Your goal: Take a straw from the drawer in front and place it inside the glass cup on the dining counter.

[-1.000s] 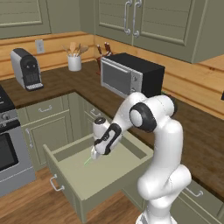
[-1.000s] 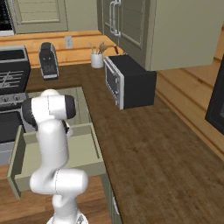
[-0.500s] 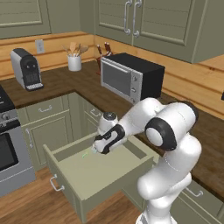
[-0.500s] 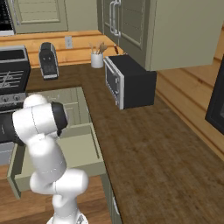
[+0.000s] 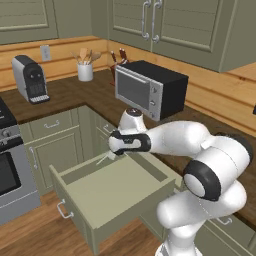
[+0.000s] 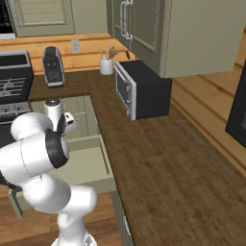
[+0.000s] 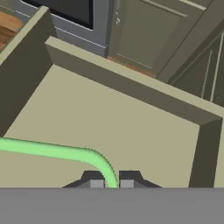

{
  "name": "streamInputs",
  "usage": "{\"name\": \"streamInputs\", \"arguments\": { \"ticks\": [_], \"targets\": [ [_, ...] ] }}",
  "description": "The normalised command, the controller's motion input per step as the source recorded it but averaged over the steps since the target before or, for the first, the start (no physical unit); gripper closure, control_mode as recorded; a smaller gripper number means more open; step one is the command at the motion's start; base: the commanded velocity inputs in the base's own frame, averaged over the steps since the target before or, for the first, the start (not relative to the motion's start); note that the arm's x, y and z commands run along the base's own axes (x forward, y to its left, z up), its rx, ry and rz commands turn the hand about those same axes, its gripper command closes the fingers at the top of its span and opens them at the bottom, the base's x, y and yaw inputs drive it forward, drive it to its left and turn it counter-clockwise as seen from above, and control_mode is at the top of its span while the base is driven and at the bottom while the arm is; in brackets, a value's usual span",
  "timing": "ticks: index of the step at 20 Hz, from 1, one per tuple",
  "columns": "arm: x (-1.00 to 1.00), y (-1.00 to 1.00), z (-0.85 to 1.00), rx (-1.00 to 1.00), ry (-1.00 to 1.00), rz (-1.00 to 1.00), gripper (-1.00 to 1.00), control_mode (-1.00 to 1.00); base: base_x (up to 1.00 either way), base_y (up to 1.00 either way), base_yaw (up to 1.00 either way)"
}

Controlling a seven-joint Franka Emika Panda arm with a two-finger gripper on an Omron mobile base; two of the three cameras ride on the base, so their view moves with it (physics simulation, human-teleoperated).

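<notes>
1. You have the white Franka arm folded low: in the left base view its forearm runs level from the big dark-jointed elbow at the right across to the wrist, which sits over the back of the wide, open sage-green box drawer [image 5: 112, 192].
2. Your two-finger gripper [image 5: 114, 156] hangs just below that wrist and points down and leftward into the drawer's rear part.
3. In the hand view the two small dark finger tips [image 7: 92, 179] stand almost together, clenched on the thin light-green straw [image 7: 57, 152].
4. From the pinch the straw curves up and then runs off to the left edge of that view, above the drawer's pale bare floor [image 7: 131, 131]; in the left base view it shows as a thin pale sliver [image 5: 105, 160] slanting from the gripper over the drawer's back.
5. In the right base view the arm's shoulder and elbow bulk large at the lower left, the wrist beside the drawer's far wall [image 6: 84, 140].
6. A black microwave [image 5: 150, 89] sits on the dark-brown worktop [image 5: 65, 95] behind the arm.
</notes>
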Motion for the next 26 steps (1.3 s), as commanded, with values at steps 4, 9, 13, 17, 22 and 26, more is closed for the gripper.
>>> {"name": "streamInputs", "arguments": {
  "ticks": [4,9,13,17,22,26],
  "targets": [
    [0.00,0.00,1.00,-0.03,0.11,-0.02,1.00,-1.00,0.00,0.00,0.00],
    [-0.10,-0.14,1.00,-0.06,0.14,-0.03,1.00,-1.00,0.00,0.00,0.00],
    [-0.37,-0.42,0.70,-0.13,0.14,-0.06,1.00,-1.00,0.00,0.00,0.00],
    [-0.58,-0.37,0.12,-0.14,0.01,-0.09,1.00,-1.00,0.00,0.00,0.00],
    [-0.52,-0.30,-0.04,-0.05,0.00,-0.09,1.00,-1.00,0.00,0.00,0.00],
    [-0.21,-0.14,-0.02,0.00,0.00,-0.04,1.00,1.00,-0.44,-0.18,-0.04]
  ]
}}
